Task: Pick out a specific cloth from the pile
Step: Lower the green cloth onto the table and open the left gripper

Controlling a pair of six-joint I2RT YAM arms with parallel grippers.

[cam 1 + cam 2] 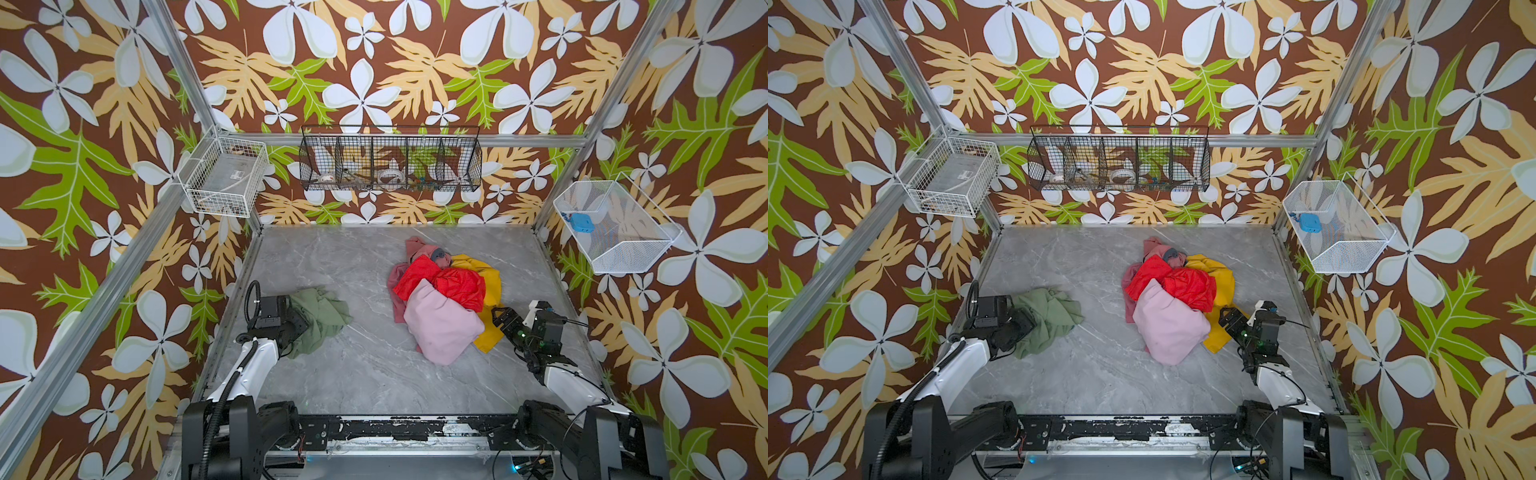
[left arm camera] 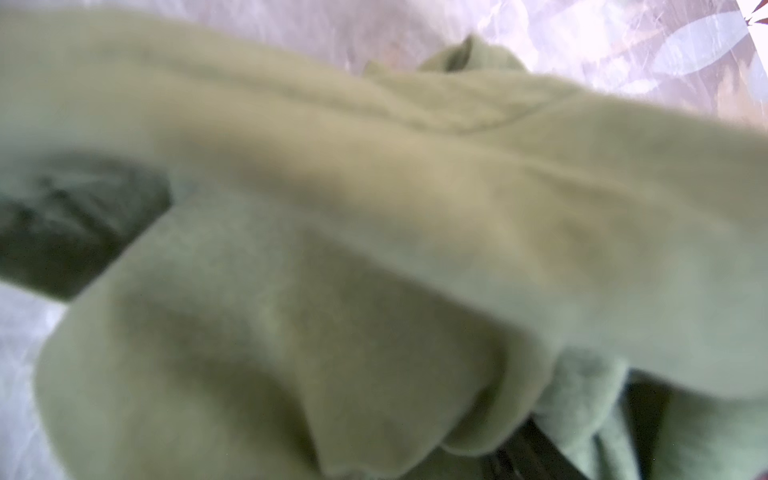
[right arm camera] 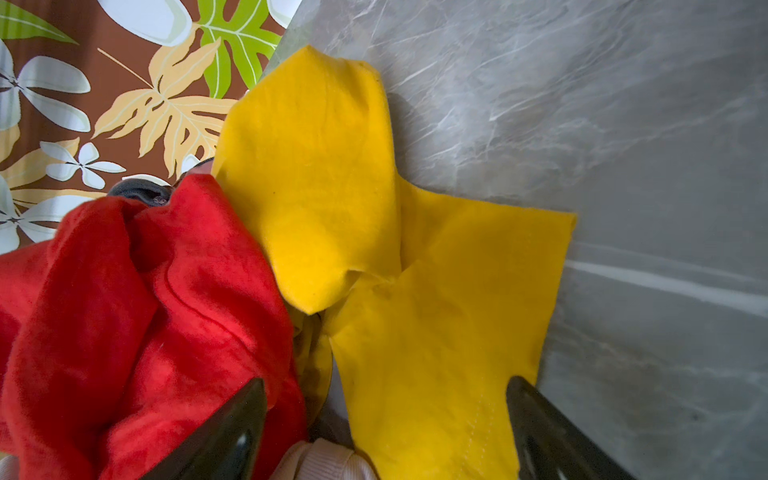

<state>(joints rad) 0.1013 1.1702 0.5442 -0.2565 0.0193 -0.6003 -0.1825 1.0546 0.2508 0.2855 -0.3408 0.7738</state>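
Sage-green cloth (image 1: 322,316) bunched against left gripper (image 1: 300,326), probably covering its jaws: cannot tell; right gripper (image 3: 386,419) spread wide over mustard cloth (image 3: 316,174).

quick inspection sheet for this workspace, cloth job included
surface: grey marble tabletop, bare between the cloths
job's things: sage-green cloth lies apart from the pile of pink, red, yellow and rose cloths
clutter: nothing seen
grippers: left gripper at the green cloth, fingertips hidden, state unclear; right gripper open over the yellow cloth
cables: black hose along the left arm
surroundings: floral walls, black wire basket, two white baskets
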